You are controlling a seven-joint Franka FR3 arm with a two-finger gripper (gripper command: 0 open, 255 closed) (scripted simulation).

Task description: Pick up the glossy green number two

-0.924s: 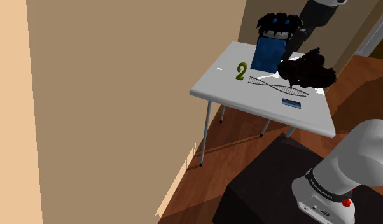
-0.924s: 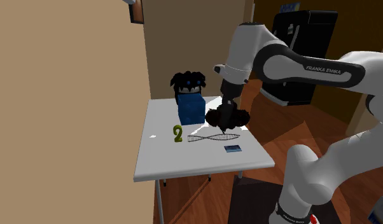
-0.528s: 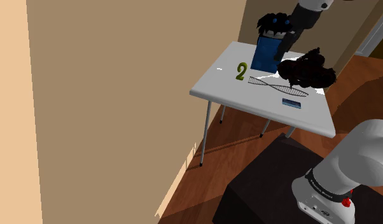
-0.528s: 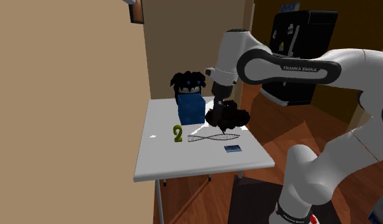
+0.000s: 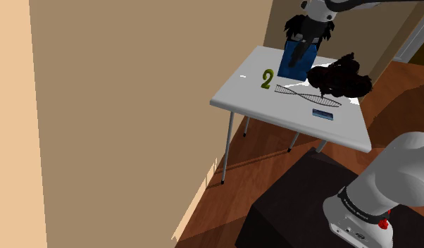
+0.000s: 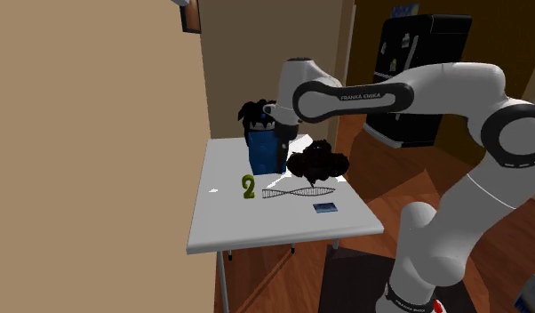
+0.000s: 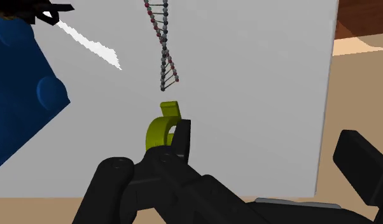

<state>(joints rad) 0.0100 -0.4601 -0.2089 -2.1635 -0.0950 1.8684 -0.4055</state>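
On the grey table [image 5: 274,111], the blue block [image 5: 295,63] is our landmark. The black gripper [image 7: 266,137] hangs close by it, fingers spread with nothing between them, and the green 2 [image 5: 267,79] stands just beside the block, on the shoulder view's left. In the wrist view 1 finger [image 7: 182,137] covers part of the 2, so we judge we should shift away from the block until the 2 sits centred in the gap before lowering and closing.

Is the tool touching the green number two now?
Apart. The shoulder view shows bare table between the tool, up by the blue block, and the green two.
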